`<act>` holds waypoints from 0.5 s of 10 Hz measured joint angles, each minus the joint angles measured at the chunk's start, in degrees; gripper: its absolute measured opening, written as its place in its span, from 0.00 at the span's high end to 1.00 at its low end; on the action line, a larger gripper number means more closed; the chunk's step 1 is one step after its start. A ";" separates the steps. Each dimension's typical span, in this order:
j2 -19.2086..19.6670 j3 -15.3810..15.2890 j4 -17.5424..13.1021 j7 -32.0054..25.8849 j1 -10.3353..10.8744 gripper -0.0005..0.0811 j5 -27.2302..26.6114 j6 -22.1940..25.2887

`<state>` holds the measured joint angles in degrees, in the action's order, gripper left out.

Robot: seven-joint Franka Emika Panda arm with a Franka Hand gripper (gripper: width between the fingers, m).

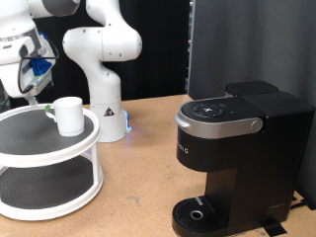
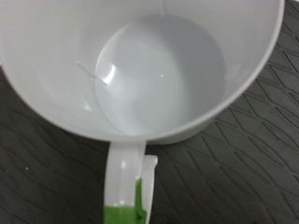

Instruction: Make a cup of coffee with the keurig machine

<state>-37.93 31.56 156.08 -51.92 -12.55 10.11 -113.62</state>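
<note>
The white cup (image 1: 67, 115) stands upright on the top tier of a round white two-tier stand (image 1: 30, 138) at the exterior view's left. The wrist view looks straight down into the cup (image 2: 159, 75); it is empty, and its handle (image 2: 126, 173) ends at a green patch (image 2: 126, 213) that I cannot identify. My gripper (image 1: 38, 91) hangs just above and to the left of the cup, its fingers mostly hidden. The black keurig machine (image 1: 237, 138) stands at the right with its lid down and nothing on its round drip base (image 1: 197, 212).
The robot's white base (image 1: 107, 109) stands behind the stand on the wooden table (image 1: 143, 188). A dark panel (image 1: 247, 44) rises behind the machine. The stand's lower tier (image 1: 39, 188) has a dark mesh floor.
</note>
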 joint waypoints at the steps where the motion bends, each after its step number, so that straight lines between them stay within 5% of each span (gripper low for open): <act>1: -0.02 0.74 0.51 -0.29 0.00 0.01 -0.05 -0.86; 5: -0.22 2.62 2.13 -1.89 0.25 0.01 -3.58 -1.99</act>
<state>-38.15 34.18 158.21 -53.81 -12.30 6.54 -115.61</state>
